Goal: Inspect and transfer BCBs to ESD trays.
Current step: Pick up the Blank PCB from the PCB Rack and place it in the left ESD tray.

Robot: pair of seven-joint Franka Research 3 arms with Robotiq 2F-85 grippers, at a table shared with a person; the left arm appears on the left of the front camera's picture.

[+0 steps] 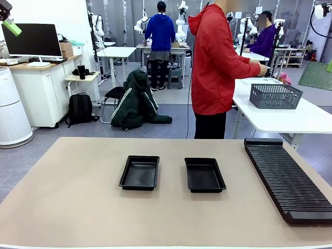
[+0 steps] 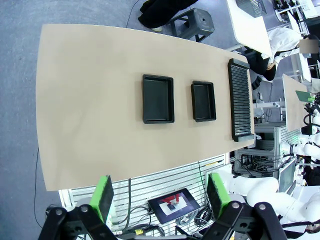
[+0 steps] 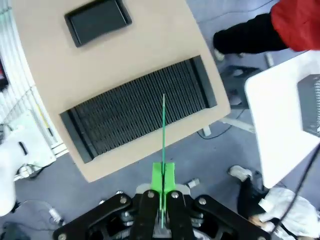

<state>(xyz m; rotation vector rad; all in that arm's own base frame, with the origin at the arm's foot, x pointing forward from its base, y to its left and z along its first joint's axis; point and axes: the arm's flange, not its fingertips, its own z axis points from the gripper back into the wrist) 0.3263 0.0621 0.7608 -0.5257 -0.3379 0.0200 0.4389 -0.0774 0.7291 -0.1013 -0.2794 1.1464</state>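
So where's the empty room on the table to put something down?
The biggest bare patch of table is left of the left tray. The gap between that and the right tray is narrow. The strip along the near edge is bare too. Both trays are empty. The long rack crowds the right side.

Front camera sits well above the tabletop (image 1: 78,207), facing the person (image 1: 215,67) opposite; both wrist cameras hang high, looking down, sharing an ESD tray (image 3: 97,20) and the rack (image 3: 140,112).
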